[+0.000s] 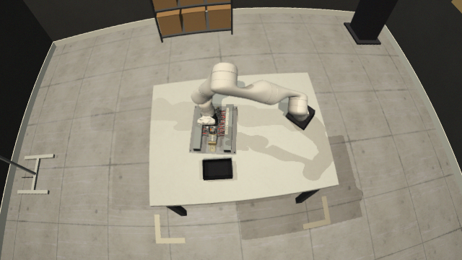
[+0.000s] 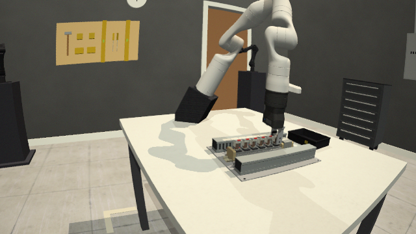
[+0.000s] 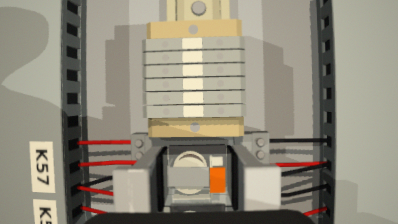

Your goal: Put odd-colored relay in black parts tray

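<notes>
The relay panel [image 1: 214,129] lies flat in the middle of the table, and it also shows in the exterior view [image 2: 263,154]. A row of relays with red buttons [image 2: 251,143] runs between its two grey wire ducts. My gripper [image 3: 197,168] [image 2: 279,134] points straight down at the end of the row nearest the tray. It is shut on the clear relay with the orange button [image 3: 218,180], with one finger on each side. The relay stands level with the rest of the row. The black parts tray [image 1: 217,168] [image 2: 309,137] sits just beyond the panel's end.
A stack of grey terminal blocks with tan end stops [image 3: 194,77] lies on the rail just past the held relay. Black slotted wire ducts [image 3: 74,100] flank the rail, with red and black wires and a K57 label [image 3: 42,166]. The arm's black base [image 1: 300,117] stands at the table's far right.
</notes>
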